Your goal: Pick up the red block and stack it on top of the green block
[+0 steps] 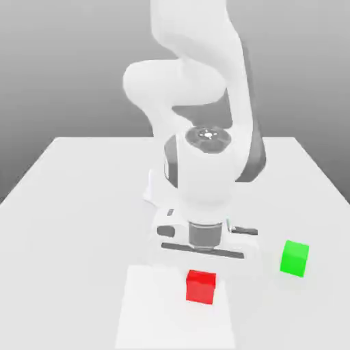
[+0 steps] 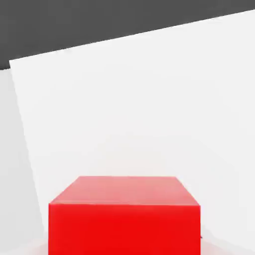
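The red block [image 2: 124,216] looms closest to my hand camera, square-on and resting on the white table [image 1: 82,184]; in the exterior view it sits just below my gripper [image 1: 202,263], at the near edge of the tabletop. My fingers themselves are hidden behind the hand's housing, yet the jaws read as drawn fully together — and with the cube directly beneath the hand, I judge them clamped on its sides rather than on nothing; that hold is my judgement, not something plainly seen. The green block [image 1: 294,258] stands apart toward the exterior view's right, roughly level with my hand and a touch farther back than the red one; so the carry ahead runs up, then rightward — a short sideways hop.
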You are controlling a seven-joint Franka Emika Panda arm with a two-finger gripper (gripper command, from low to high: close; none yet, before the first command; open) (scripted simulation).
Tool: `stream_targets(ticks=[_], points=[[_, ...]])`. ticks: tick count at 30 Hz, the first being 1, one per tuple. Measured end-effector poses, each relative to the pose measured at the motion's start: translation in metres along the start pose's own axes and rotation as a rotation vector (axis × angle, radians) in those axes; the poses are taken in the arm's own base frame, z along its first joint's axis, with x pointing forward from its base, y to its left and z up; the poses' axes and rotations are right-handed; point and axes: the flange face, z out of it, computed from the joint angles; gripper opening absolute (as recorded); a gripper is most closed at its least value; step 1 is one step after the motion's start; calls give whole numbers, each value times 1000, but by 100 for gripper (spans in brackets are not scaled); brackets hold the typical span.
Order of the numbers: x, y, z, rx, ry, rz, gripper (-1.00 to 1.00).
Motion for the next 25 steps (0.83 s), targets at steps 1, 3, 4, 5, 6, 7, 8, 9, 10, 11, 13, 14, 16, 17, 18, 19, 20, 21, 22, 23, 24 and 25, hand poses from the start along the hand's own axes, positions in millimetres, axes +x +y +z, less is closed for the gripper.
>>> stream_targets(ticks=[1, 3, 4, 5, 6, 7, 8, 9, 10, 11, 13, 14, 16, 17, 18, 19, 20, 21, 22, 23, 24, 25], points=[[-2, 0, -10, 0, 0, -4, -100], [-32, -12, -20, 3, -6, -81, -100], [-48, -17, -24, 5, -8, -122, -100], [-65, -22, -27, 6, -11, -165, -100], [-83, -26, -30, 7, -13, -207, -100], [-100, -30, -33, 8, -14, -250, -100], [-117, -32, -36, 9, -15, -292, -100], [-133, -33, -39, 9, -15, -331, -100], [-149, -34, -42, 8, -15, -371, -100], [-165, -34, -44, 8, -14, -410, -100], [-196, -32, -49, 6, -11, -486, -100], [-210, -31, -51, 4, -8, -521, -100], [-230, -28, -49, 2, -2, -573, -100], [-233, -28, -42, 1, 0, -581, -100], [-234, -28, -34, 1, 2, -582, -100], [-234, -29, -25, 1, 2, -583, -100], [-234, -29, -15, 1, 2, -583, -100], [-235, -28, -5, 1, 2, -584, -100], [-235, -27, 5, 1, 1, -585, 100], [-235, -27, 5, 1, 1, -585, 100], [-235, -27, 5, 1, 1, -585, 100], [-235, -27, 5, 1, 1, -585, 100]])
